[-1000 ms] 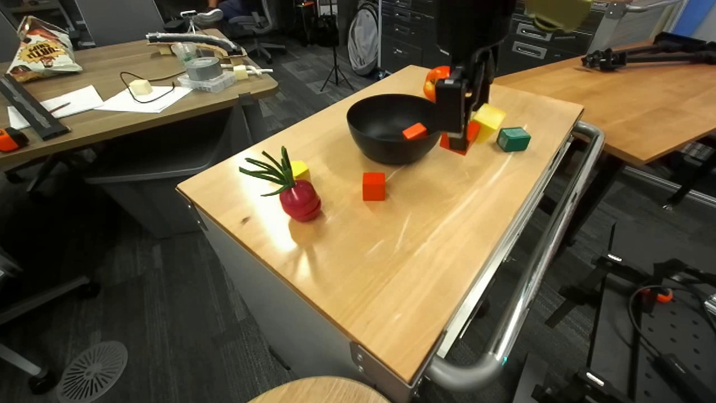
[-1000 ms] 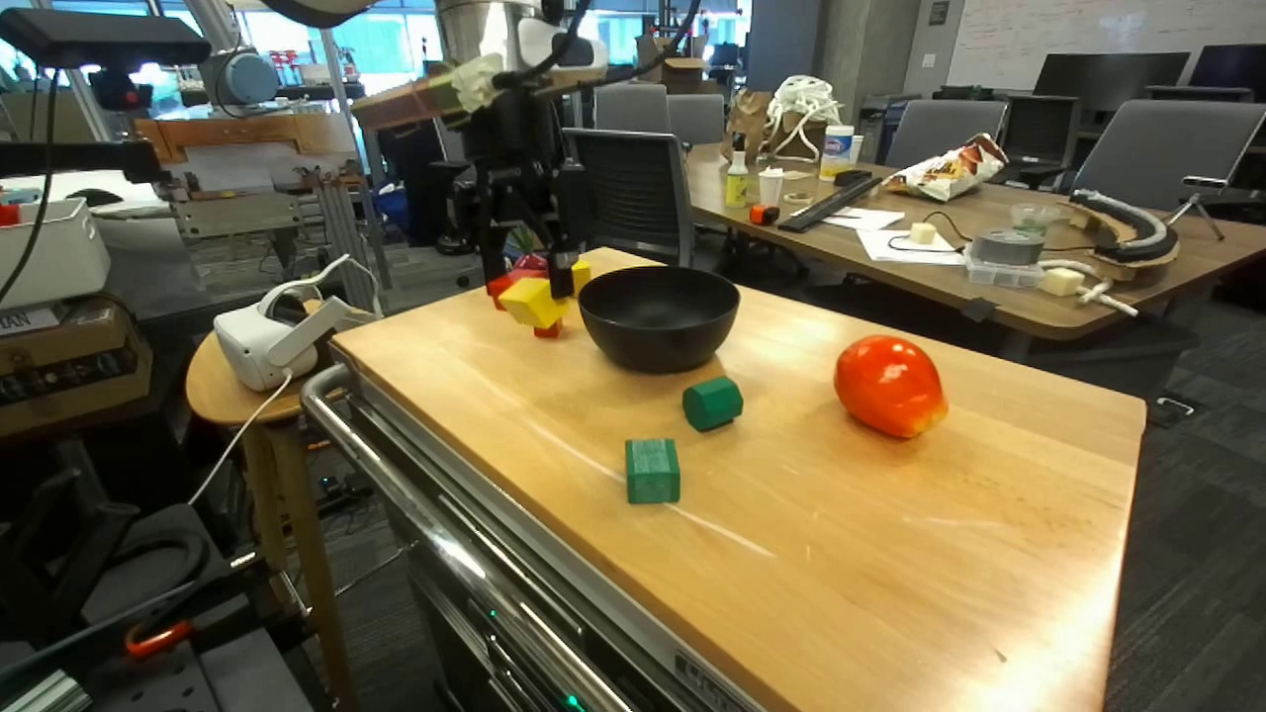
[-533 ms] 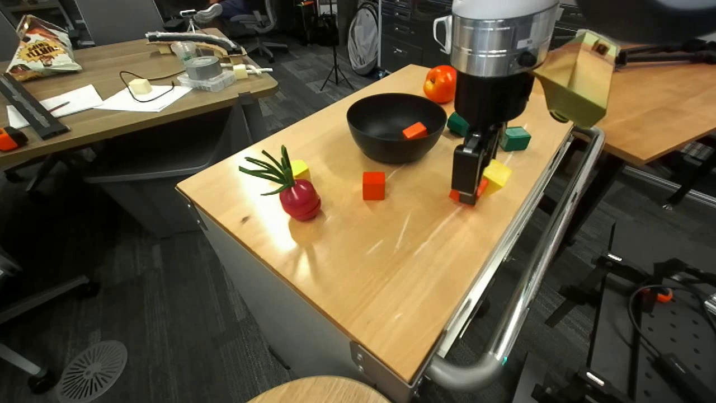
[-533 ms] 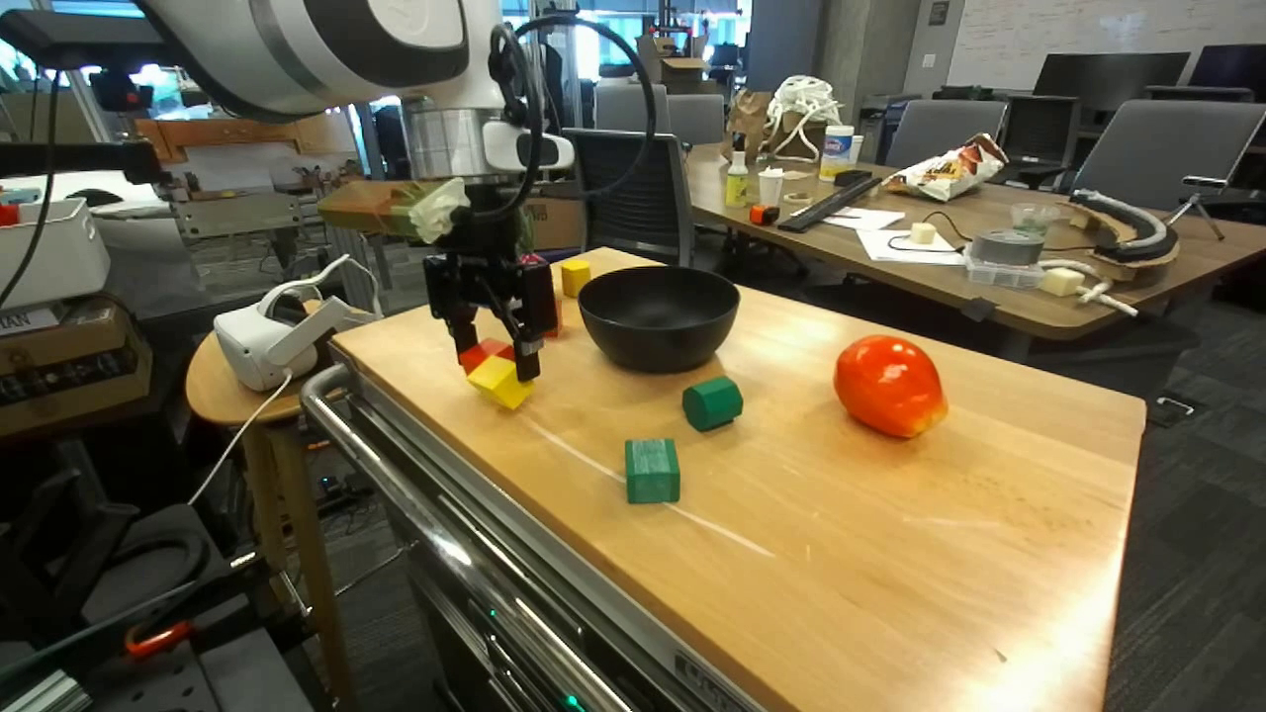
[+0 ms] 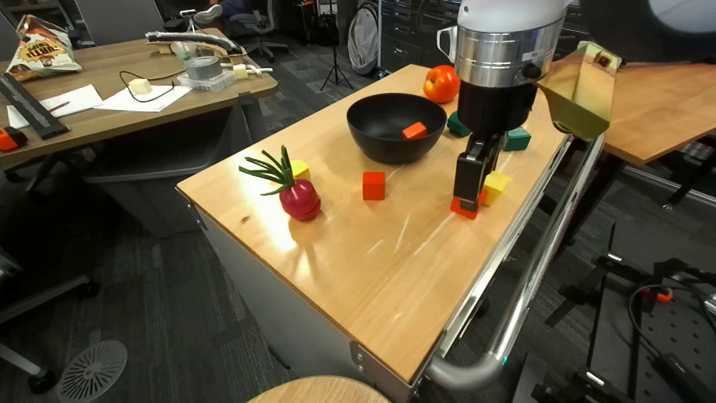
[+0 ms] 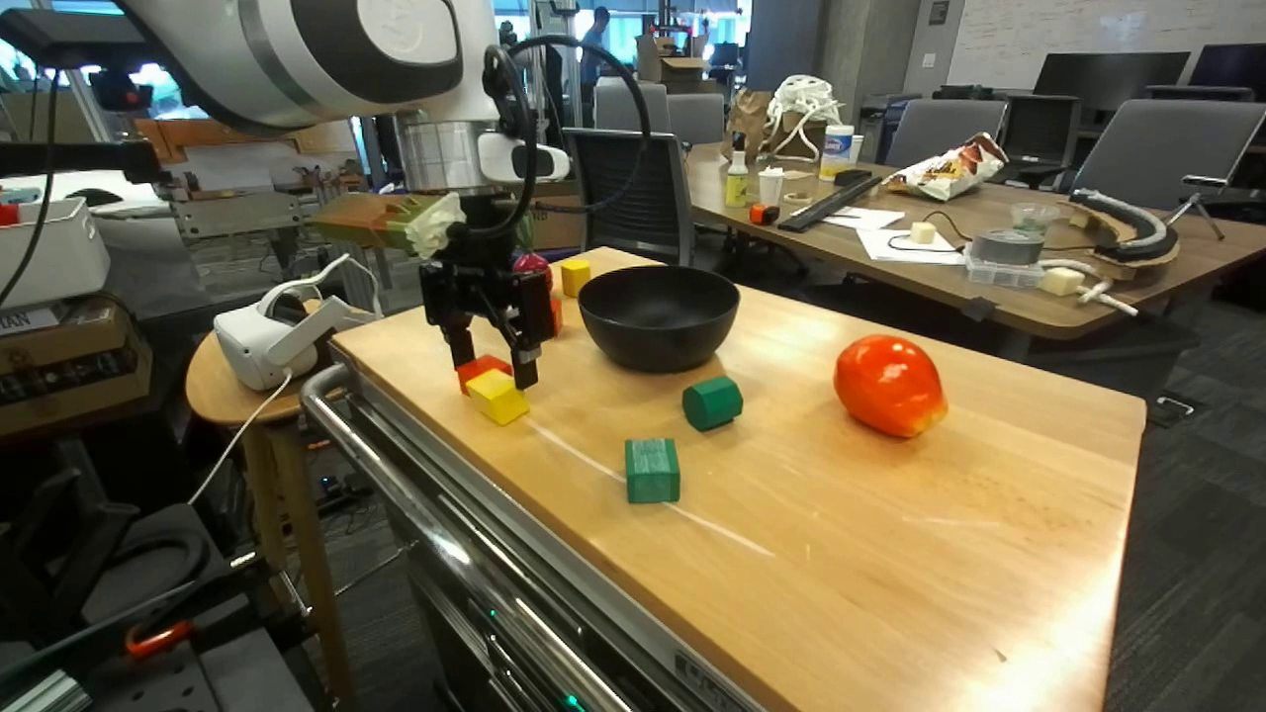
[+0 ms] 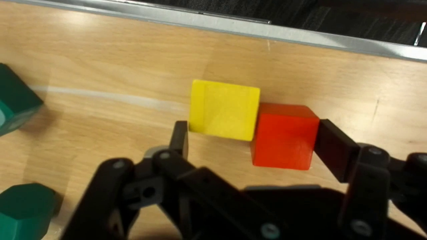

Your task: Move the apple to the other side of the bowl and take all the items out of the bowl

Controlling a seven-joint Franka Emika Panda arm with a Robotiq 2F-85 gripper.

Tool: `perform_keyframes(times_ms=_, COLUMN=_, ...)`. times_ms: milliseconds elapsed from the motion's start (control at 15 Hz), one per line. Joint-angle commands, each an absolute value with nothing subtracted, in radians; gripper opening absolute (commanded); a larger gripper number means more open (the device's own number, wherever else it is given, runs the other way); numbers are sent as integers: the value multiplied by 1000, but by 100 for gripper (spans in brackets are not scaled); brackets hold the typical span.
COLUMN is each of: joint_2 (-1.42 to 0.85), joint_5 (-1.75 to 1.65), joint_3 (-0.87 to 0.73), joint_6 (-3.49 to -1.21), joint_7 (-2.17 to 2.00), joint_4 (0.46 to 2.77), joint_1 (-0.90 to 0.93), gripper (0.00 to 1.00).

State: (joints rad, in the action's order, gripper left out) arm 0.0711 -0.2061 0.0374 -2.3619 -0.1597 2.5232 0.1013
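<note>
Around one bowl sit one apple, one leafy fruit and six blocks, the claw spread wide.

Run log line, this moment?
gripper: open at red cube and yellow cube | bowl: orange block inside | apple: on table, apart from bowl | status: bowl not emptied

From here the worktop looks bright, burning to white glare well apart from the bowl, beside the dark-red fruit, whose soft shadow falls on the side away from the bowl. A hard highlight shines on the apple. Far behind the bowl, in an exterior view, windows glow washed-out, while the floor below lies dim. In the wrist view, the dark fingers look slightly soft.
</note>
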Motion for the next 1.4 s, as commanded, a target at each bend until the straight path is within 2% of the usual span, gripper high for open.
perform_keyframes(times_ms=0, joint_2=97, joint_5=-198, joint_3=44, joint_6=-2338, joint_7=-101, joint_4=2473, joint_1=79, gripper=100)
perform_keyframes(times_ms=467, joint_2=190, joint_5=-247, joint_3=37, joint_6=-2483, joint_7=-100, joint_4=2379, joint_1=40, gripper=100)
perform_keyframes(times_ms=733, joint_2=76, joint_5=-257, joint_3=41, joint_6=-2513, joint_7=-150, joint_4=2260, joint_1=10, gripper=100)
perform_keyframes(times_ms=800, joint_2=149, joint_5=-240, joint_3=41, joint_6=-2486, joint_7=-117, joint_4=2321, joint_1=20, gripper=100)
perform_keyframes(times_ms=1333, joint_2=-31, joint_5=-245, joint_3=28, joint_6=-2459, joint_7=-165, joint_4=2225, joint_1=14, gripper=100)
